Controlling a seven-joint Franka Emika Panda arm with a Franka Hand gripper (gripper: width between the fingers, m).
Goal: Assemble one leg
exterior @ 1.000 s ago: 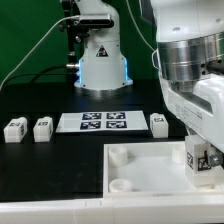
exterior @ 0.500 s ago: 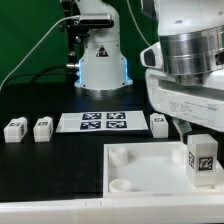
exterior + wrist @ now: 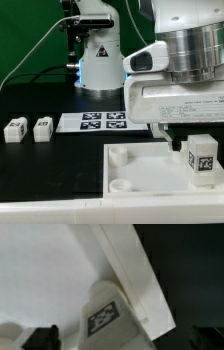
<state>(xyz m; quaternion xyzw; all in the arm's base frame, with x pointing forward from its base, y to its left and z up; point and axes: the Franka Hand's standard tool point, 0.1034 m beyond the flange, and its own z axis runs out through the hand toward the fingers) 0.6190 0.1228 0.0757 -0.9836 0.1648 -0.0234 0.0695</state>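
A white leg (image 3: 203,160) with a black-and-white tag stands upright at the plate's corner on the exterior view's right. The large white plate (image 3: 145,172) has round corner sockets. My gripper (image 3: 184,140) hangs just above the leg and to its left, open and empty. In the wrist view the leg (image 3: 106,314) stands against the plate's raised rim (image 3: 131,277), and it lies between my two dark fingertips (image 3: 41,337), which stand wide apart. Two more legs (image 3: 14,128) (image 3: 42,128) lie on the black table at the left. The fourth leg is hidden behind the gripper body.
The marker board (image 3: 90,122) lies flat behind the plate. The arm's white base (image 3: 100,60) stands at the back, with cables running to it. A socket (image 3: 121,184) shows at the plate's near left corner.
My gripper has let go of the leg and risen. The leg stays standing in the plate's corner. The gripper body now hides the leg behind the plate.
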